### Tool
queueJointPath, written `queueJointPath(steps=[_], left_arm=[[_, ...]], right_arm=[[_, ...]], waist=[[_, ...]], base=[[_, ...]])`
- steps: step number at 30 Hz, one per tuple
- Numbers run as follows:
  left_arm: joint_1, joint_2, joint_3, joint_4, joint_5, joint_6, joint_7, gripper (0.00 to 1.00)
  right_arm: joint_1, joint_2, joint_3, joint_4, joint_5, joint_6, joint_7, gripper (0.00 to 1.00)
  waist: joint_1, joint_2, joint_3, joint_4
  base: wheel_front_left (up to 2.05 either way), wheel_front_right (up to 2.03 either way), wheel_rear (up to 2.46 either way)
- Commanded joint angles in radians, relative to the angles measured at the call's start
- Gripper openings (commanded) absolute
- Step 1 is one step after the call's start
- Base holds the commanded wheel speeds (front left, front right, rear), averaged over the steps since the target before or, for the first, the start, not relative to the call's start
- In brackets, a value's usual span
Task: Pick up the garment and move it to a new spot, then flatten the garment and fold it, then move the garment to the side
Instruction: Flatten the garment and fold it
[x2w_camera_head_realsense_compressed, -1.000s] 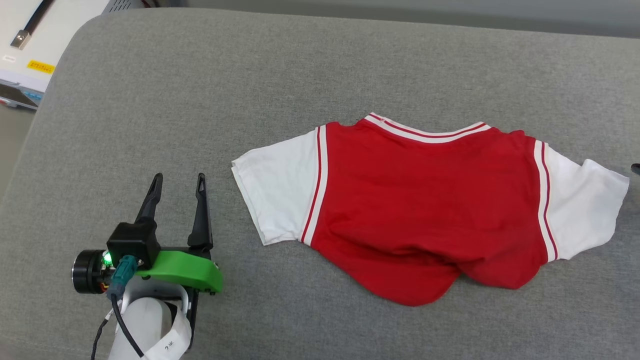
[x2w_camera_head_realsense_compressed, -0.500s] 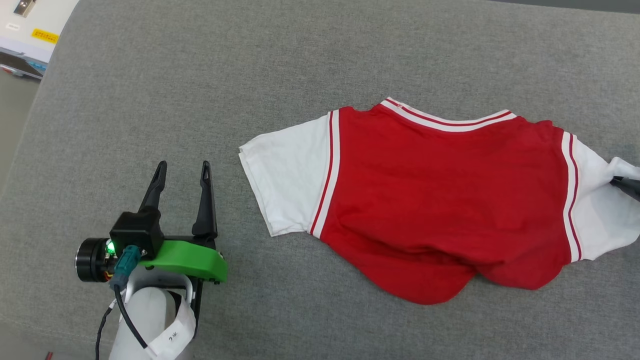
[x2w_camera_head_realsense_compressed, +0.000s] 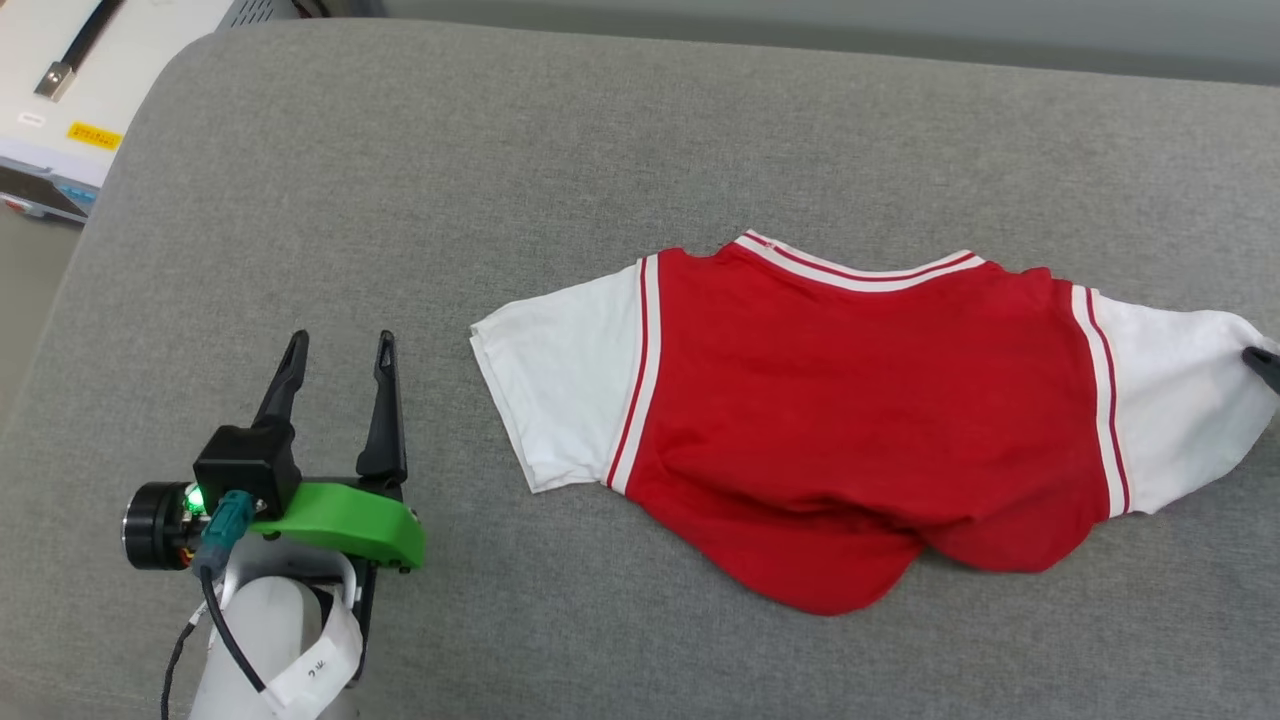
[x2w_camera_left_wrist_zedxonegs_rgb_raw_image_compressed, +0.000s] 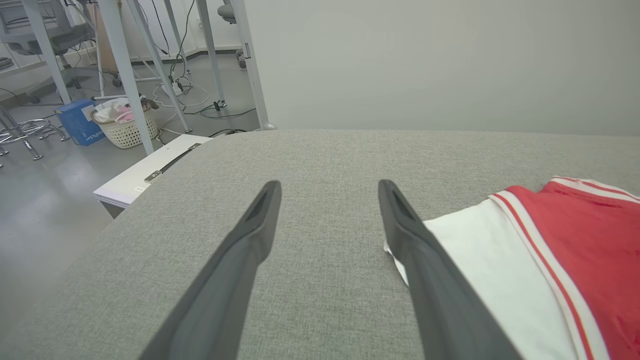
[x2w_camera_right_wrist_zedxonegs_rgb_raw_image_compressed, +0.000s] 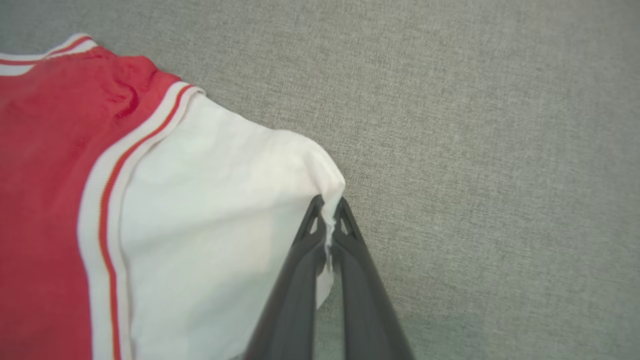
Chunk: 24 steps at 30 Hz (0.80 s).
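The garment (x2w_camera_head_realsense_compressed: 860, 420), red with white sleeves and striped trim, lies spread on the grey cushion, collar at the far side, hem rumpled at the near side. My right gripper (x2w_camera_right_wrist_zedxonegs_rgb_raw_image_compressed: 329, 207) is shut on the outer edge of the garment's right white sleeve (x2w_camera_right_wrist_zedxonegs_rgb_raw_image_compressed: 215, 220), a fold of white cloth pinched between its tips; in the head view its dark tip (x2w_camera_head_realsense_compressed: 1262, 362) shows at the right edge. My left gripper (x2w_camera_head_realsense_compressed: 338, 350) is held open above the cushion, left of the left sleeve (x2w_camera_head_realsense_compressed: 560, 390) and apart from it. In the left wrist view its fingers (x2w_camera_left_wrist_zedxonegs_rgb_raw_image_compressed: 255, 235) are spread wide, the left sleeve (x2w_camera_left_wrist_zedxonegs_rgb_raw_image_compressed: 485, 260) just to their right.
The grey cushion (x2w_camera_head_realsense_compressed: 400, 200) spreads wide, with bare fabric left of and beyond the garment. A white cabinet (x2w_camera_head_realsense_compressed: 60, 80) stands past its far left corner. In the left wrist view, table legs, a basket (x2w_camera_left_wrist_zedxonegs_rgb_raw_image_compressed: 125, 125) and a blue box (x2w_camera_left_wrist_zedxonegs_rgb_raw_image_compressed: 77, 120) stand on the floor.
My right gripper has shut on the right sleeve's edge and drawn the sleeve outward. The head camera shifted down and back up. My left gripper stays open in place.
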Motion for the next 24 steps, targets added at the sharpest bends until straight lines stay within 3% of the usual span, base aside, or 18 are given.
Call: queueJointPath(steps=[1,11,16,18,24], left_arm=[[-0.018,0.016,0.007,0.005,0.004,-0.006,-0.006,1.00],[-0.166,0.135,-0.039,0.079,-0.039,-0.041,0.019,1.00],[-0.299,0.241,-0.192,0.115,-0.158,-0.046,0.174,1.00],[-0.378,0.316,-0.303,0.113,-0.249,-0.046,0.281,1.00],[-0.528,0.444,-0.532,0.110,-0.467,-0.046,0.573,1.00]], right_arm=[[0.022,-0.014,-0.007,-0.017,-0.001,-0.001,-0.024,0.00],[0.134,-0.082,-0.087,-0.202,-0.008,-0.001,-0.129,0.00],[0.211,-0.081,-0.163,-0.297,-0.044,-0.001,-0.121,0.00],[0.253,-0.067,-0.215,-0.345,-0.071,-0.001,-0.105,0.00],[0.321,-0.022,-0.314,-0.425,-0.133,-0.001,-0.060,0.00]], waist=[[0.0000,0.0000,-0.037,-0.022],[0.0000,0.0000,-0.066,-0.060],[0.0000,0.0000,-0.057,-0.076],[0.0000,0.0000,-0.046,-0.084],[0.0000,0.0000,-0.015,-0.102]], base=[[0.00,0.00,0.00],[0.00,0.00,0.00],[0.00,0.00,0.00],[0.00,0.00,0.00],[0.00,0.00,0.00]])
